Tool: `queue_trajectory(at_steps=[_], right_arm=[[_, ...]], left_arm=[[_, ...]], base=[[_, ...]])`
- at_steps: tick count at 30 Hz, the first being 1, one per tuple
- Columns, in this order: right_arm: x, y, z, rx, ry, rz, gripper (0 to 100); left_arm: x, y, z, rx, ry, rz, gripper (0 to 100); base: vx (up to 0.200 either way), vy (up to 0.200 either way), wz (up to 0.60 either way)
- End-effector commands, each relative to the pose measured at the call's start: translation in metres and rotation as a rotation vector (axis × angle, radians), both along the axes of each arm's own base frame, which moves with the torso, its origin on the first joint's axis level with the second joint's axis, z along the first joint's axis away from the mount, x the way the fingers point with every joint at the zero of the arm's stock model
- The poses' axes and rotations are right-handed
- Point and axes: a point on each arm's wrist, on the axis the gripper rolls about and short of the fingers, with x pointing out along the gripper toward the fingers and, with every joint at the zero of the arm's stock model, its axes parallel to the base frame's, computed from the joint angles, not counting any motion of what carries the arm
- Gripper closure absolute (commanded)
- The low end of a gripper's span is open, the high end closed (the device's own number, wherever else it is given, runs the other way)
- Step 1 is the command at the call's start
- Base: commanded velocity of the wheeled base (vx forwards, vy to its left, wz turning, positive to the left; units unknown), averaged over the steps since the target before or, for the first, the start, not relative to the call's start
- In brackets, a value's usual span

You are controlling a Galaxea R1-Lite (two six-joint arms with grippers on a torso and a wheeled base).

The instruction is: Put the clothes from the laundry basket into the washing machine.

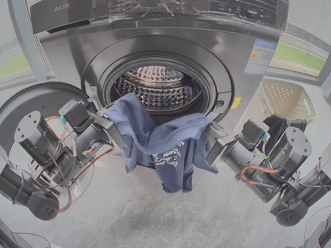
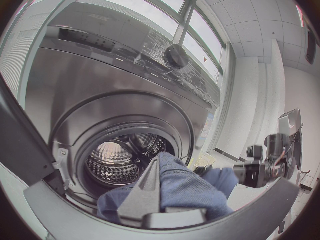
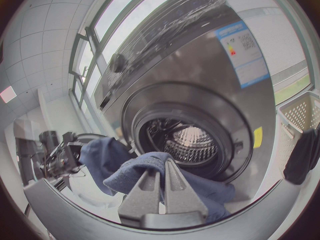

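Note:
A navy blue T-shirt (image 1: 162, 145) with white print hangs stretched between both grippers, just in front of the washing machine's open drum (image 1: 157, 86). My left gripper (image 1: 112, 116) is shut on its left shoulder; the cloth bunches over the fingers (image 2: 148, 184). My right gripper (image 1: 208, 128) is shut on the other end, the fabric (image 3: 146, 165) pinched at the fingers (image 3: 173, 180). The shirt's body droops toward the floor. The beige laundry basket (image 1: 293, 100) stands to the machine's right with a dark garment (image 1: 281, 126) draped over its rim.
The machine's round door (image 1: 38, 100) is swung open at the left, behind my left arm. Grey tiled floor (image 1: 155, 217) lies in front. Windows stand behind the machine on both sides.

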Motion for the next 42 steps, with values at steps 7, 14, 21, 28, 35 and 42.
queue_trajectory(at_steps=[7,14,21,28,35,42], right_arm=[[-0.016,0.034,-0.08,-0.218,0.196,0.107,0],[-0.031,0.041,-0.136,-0.381,0.324,0.153,0],[-0.027,0.049,-0.158,-0.422,0.353,0.156,0],[0.003,0.066,-0.139,-0.307,0.262,0.118,0],[0.039,0.077,-0.114,-0.202,0.159,0.068,0],[0.055,0.086,-0.108,-0.178,0.101,0.063,0]], left_arm=[[0.021,-0.019,0.007,-0.026,-0.027,-0.011,100],[0.021,-0.02,0.016,-0.056,-0.063,-0.005,100],[0.015,-0.021,0.019,-0.057,-0.071,-0.017,100],[0.007,-0.023,0.024,-0.068,-0.086,-0.042,100],[-0.009,-0.029,0.031,-0.08,-0.098,-0.093,100],[-0.014,-0.029,0.032,-0.082,-0.1,-0.113,100]], base=[[0.0,0.0,0.0],[0.0,0.0,0.0],[0.0,0.0,0.0],[0.0,0.0,0.0],[0.0,0.0,0.0],[0.0,0.0,0.0]])
